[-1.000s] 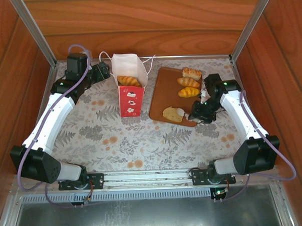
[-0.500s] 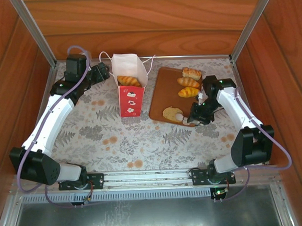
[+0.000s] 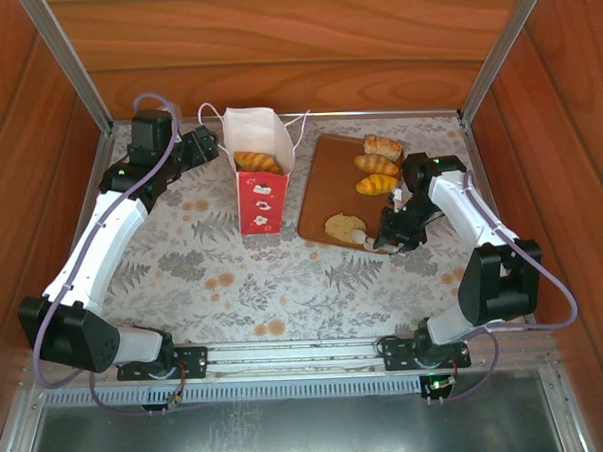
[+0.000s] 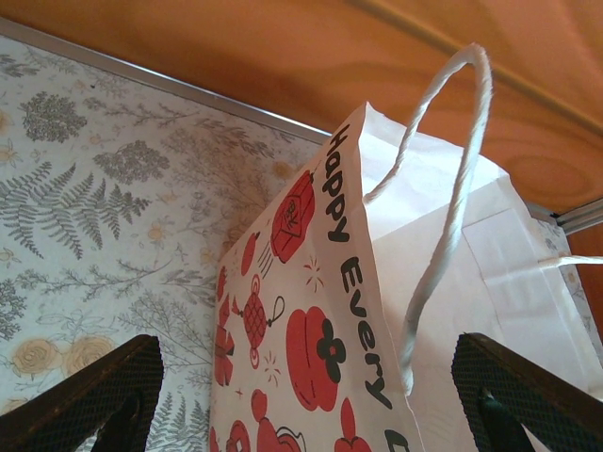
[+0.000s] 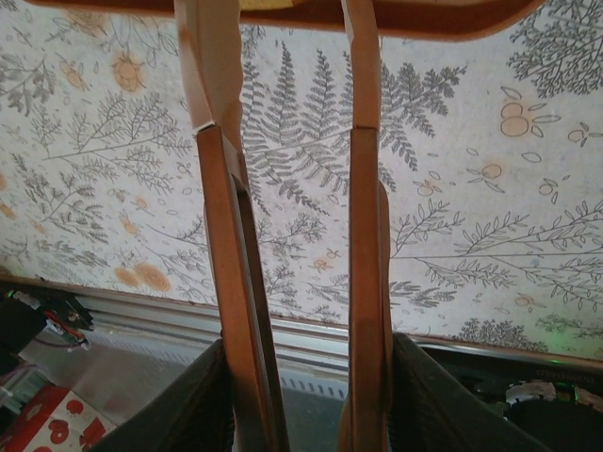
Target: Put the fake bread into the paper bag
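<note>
A flat brown board (image 3: 330, 185) lies on the counter (image 3: 284, 287), right of centre and toward the far side. A pale cloth printed with grey ferns and orange flowers covers the counter. Wooden panels (image 3: 274, 47) enclose it at the back and both sides. Slanted metal posts (image 3: 69, 61) rise at the far corners. A metal rail (image 3: 287, 357) runs along the near edge.

The bag (image 3: 261, 201) is matt paper, white with red print, and its handles (image 4: 452, 217) are twisted white cord. The breads (image 3: 377, 164) look like smooth, faintly glossy plastic. The board (image 3: 325, 180) is smooth brown wood. The table (image 3: 284, 277) has a matt fern-print covering. The walls (image 3: 274, 47) are polished wood grain, the posts (image 3: 69, 61) brushed metal.
</note>
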### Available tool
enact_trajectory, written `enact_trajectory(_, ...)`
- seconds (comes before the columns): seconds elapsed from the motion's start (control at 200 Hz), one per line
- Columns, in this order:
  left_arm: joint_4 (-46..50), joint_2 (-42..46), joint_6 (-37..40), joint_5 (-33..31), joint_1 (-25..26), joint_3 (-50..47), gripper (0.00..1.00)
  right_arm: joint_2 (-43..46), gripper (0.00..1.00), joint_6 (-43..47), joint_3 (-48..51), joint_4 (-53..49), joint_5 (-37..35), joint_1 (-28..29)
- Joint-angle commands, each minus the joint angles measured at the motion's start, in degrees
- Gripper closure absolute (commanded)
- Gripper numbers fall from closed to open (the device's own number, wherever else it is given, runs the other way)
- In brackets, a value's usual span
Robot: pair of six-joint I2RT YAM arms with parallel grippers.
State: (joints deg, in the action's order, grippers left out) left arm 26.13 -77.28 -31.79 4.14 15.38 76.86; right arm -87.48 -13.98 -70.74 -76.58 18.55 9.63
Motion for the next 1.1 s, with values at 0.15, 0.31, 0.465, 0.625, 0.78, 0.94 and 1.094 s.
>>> enact_trajectory(0.15, -0.58, 1.34, 0.06, -1.24, -0.35, -0.23, 0.15, -2.60, 0.60, 1.37, -1.42, 0.99, 0.53, -0.63)
enact_trajectory(0.31, -0.64, 1.43, 0.15, -1.32, -0.44, -0.13, 0.15, -2.32, 0.67, 1.34, -1.51, 1.30, 0.88, -0.66)
enact_trajectory(0.465, -0.64, 2.34, 0.14, -1.85, -0.56, -0.50, 0.15, -0.98, 0.73, 1.06, -1.77, 1.43, 0.70, -0.66)
enact_trajectory(0.625, -0.50, 3.43, 0.24, -2.04, -0.96, -1.09, 0.15, 0.43, 0.74, 1.06, -2.47, 0.71, 0.20, -0.66)
enact_trajectory(0.78, -0.54, 4.19, 0.24, -1.89, -1.40, -1.27, 0.15, 2.65, 0.74, 1.59, -3.63, -0.28, -1.43, -0.62)
enact_trajectory(0.94, -0.54, 4.78, -0.24, -1.08, -1.84, -0.97, 0.15, 5.32, 0.74, 1.81, -5.10, -1.75, -3.26, -0.60)
enact_trajectory(1.094, -0.55, 5.21, -0.73, 0.16, -1.84, 0.11, 0.16, 7.66, 0.74, 1.68, -8.08, -4.04, -6.07, -0.38)
